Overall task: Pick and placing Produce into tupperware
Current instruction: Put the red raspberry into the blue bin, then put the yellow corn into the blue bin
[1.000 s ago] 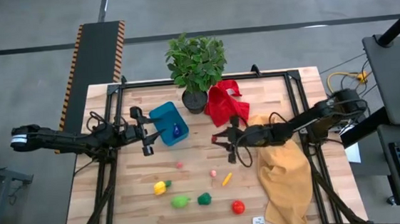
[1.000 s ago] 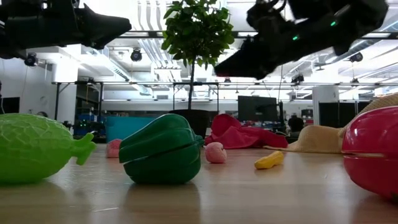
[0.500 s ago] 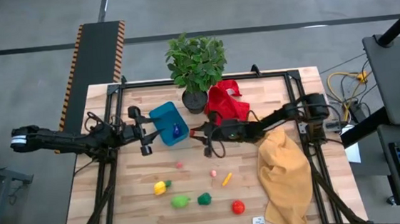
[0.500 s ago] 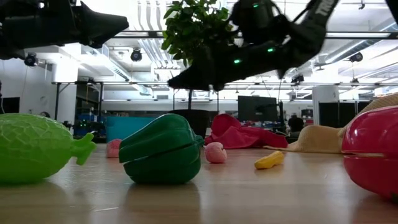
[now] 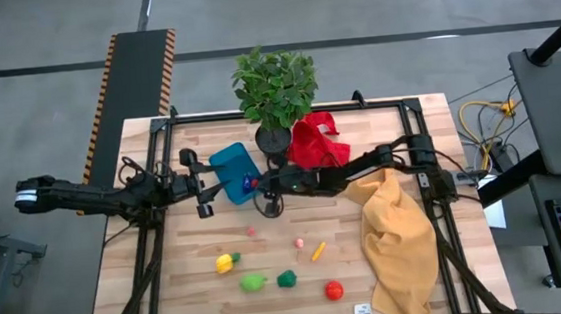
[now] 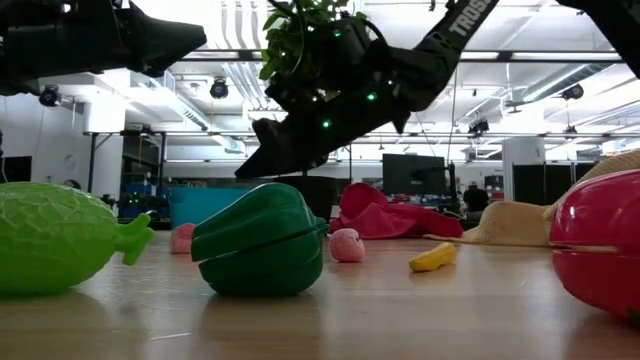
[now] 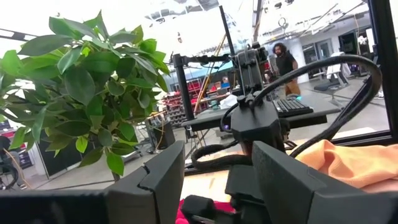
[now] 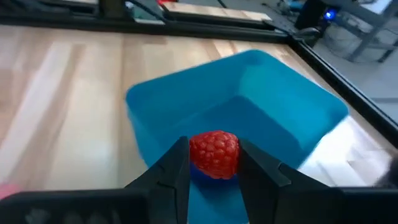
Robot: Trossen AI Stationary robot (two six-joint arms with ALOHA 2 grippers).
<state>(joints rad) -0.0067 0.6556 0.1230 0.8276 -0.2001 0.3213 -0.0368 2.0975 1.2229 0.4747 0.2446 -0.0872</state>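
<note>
The blue tupperware [image 5: 233, 169] sits on the table's left half; the right wrist view shows its hollow [image 8: 249, 118]. My right gripper [image 5: 265, 189] reaches across from the right to the tub's right rim and is shut on a red toy raspberry [image 8: 214, 158]. My left gripper [image 5: 203, 186] is open high above the tub's left side. On the near half of the table lie a yellow piece [image 5: 227, 263], a light green one [image 5: 253, 281], a dark green one [image 5: 287, 278], a red one [image 5: 333, 290], a small yellow-orange one [image 5: 318, 250] and two pinkish ones [image 5: 298, 243]. My right gripper pinches the raspberry by its two sides [image 8: 194, 155] between the fingertips. The fingers [image 8: 174, 168] come from the table's right, slanting down. The raspberry is lifted clear, above the tub's hollow. My left gripper hangs high above the tub's left side, not touching it.
A potted plant [image 5: 275, 92] stands just beyond the tub, with a red cloth [image 5: 317, 142] to its right. A large yellow-orange cloth [image 5: 398, 243] covers the table's right side, and a white card [image 5: 363, 310] lies at the near edge. The low view has the green pieces [image 6: 262, 240] up close.
My right arm has reached steadily toward the table's left, from the table's middle to the tub's right rim, its gripper staying shut. The left arm and the produce on the table have kept still.
</note>
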